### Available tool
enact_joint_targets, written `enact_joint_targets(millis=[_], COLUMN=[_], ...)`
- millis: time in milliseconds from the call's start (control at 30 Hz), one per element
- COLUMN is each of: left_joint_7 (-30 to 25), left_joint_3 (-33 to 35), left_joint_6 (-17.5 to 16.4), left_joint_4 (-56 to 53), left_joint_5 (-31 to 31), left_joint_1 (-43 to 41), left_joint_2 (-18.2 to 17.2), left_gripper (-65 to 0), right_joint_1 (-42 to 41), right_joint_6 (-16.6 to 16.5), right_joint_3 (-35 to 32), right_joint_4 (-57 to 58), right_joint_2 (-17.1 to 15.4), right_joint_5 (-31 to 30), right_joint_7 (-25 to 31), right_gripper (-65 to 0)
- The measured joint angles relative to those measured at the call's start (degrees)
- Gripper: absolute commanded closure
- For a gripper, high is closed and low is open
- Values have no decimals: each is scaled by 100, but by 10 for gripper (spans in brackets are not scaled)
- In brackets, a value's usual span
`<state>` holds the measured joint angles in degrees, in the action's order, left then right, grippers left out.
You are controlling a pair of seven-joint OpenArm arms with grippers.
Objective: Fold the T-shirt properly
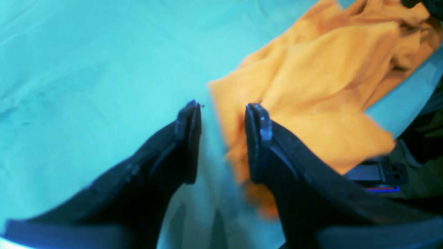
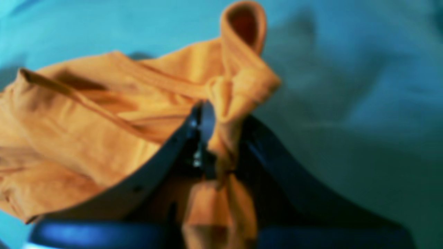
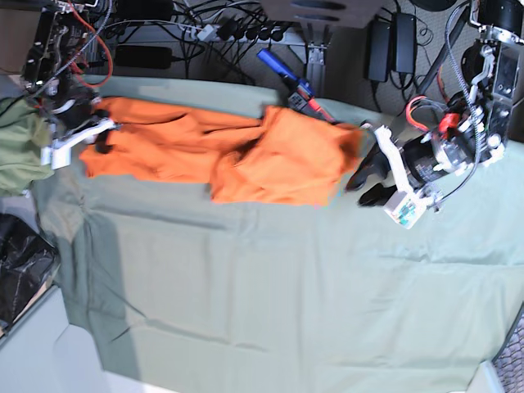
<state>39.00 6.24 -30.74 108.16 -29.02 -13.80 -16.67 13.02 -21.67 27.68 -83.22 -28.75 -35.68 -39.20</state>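
The orange T-shirt (image 3: 221,151) lies crumpled in a long strip along the far side of the table. My right gripper (image 3: 104,137) is at the shirt's left end. In the right wrist view the gripper (image 2: 221,138) is shut on a bunched fold of the orange T-shirt (image 2: 86,131), with a loop of cloth standing above the fingers. My left gripper (image 3: 358,190) is at the shirt's right edge. In the left wrist view the gripper (image 1: 223,138) is open just over the cloth, with the edge of the T-shirt (image 1: 311,86) at its right finger (image 1: 258,138). Nothing is gripped there.
The sage-green table cloth (image 3: 286,286) covers the table. An olive-green garment (image 3: 16,155) hangs off the left edge above a black bag (image 3: 20,278). Cables, power bricks and a blue-handled tool (image 3: 282,72) lie along the back edge.
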Motion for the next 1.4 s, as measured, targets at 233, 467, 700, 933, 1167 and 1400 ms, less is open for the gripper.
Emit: enact_joint_targets(millis=[233,467,700,933,1167,1400], left_joint_7=[0,17,149,129,155,127], left_joint_3=[0,-15,-780,-1115,-1117,-1119], left_joint_6=[-9,-13,-15,-22,-37,-37], left_joint_4=[0,0,0,-22,-44,-44], left_joint_5=[-7,85,114,83,85,92], left_joint_1=[0,-2,-17,-87,-345,-365], left_joint_2=[2,2,-105,-603,-922,-922], left_gripper=[-215,-215,-215,-215,-215,-215], right_joint_1=[20,31,39,212,382,422], right_joint_6=[0,0,-2,-2,-2,-2], right_joint_3=[199,199,214,188,-533,-1663], right_joint_4=[44,31,-1528,-2522,-3397,-3462], right_joint_2=[-579,-581,138,1036,1862,2155], right_joint_5=[319,-450,-824,-940,-750,-304], right_joint_7=[109,-179,-693,-752,-599,-560], right_gripper=[0,0,0,0,0,0])
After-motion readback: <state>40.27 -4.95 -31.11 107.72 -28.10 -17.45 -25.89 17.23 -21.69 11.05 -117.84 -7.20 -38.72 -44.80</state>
